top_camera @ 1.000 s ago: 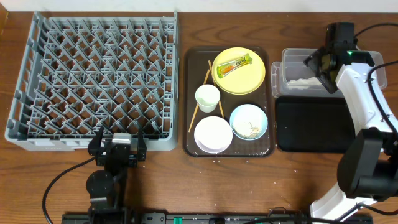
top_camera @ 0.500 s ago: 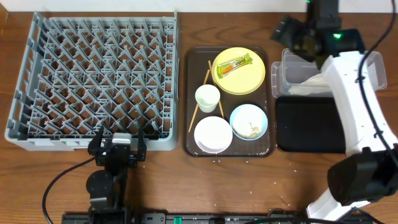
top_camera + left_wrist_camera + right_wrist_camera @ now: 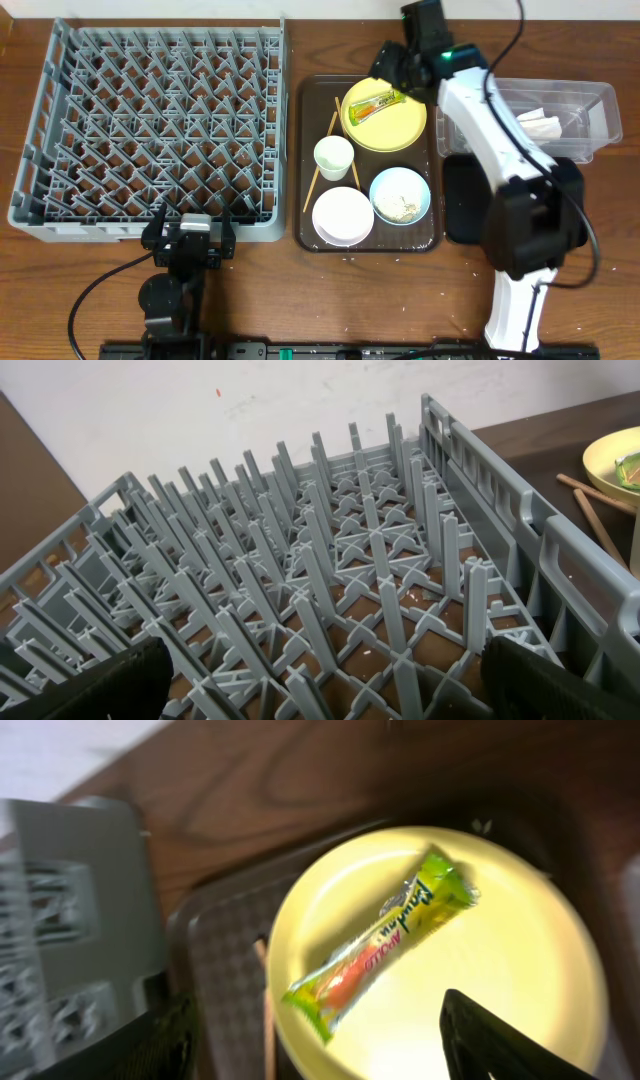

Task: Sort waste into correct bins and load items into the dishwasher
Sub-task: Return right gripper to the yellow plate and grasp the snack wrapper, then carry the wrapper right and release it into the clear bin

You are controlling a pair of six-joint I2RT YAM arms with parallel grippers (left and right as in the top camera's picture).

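Overhead: dish rack (image 3: 150, 130) bare, nothing loaded yet. Yellow plate (image 3: 400, 130), white cup (image 3: 333, 157), white bowl (image 3: 342, 215), blue bowl (image 3: 400, 195) (rice scraps inside) and chopsticks (image 3: 331, 120) all sit on the brown serving tray (image 3: 305, 235). Wrapper (image 3: 378, 103) lies on the plate. Paper scrap (image 3: 540, 126) is in the clear tub (image 3: 590, 100), so that piece looks sorted. What shows of the black tray (image 3: 465, 200) is bare; the arm hides part. Right hand (image 3: 393, 68) hovers over the plate's far rim, near the wrapper. Left hand (image 3: 190, 224) is held raised at the rack's near edge.

Left wrist: rack pegs, plus the yellow plate at the right edge. Fingers (image 3: 80, 680) spread wide, nothing held.

Right wrist: wrapper lies diagonally on the plate, below the camera. Fingers (image 3: 500, 1040) wide apart, empty, not touching it.

My read: early. One scrap binned; wrapper, rice and every dish left.
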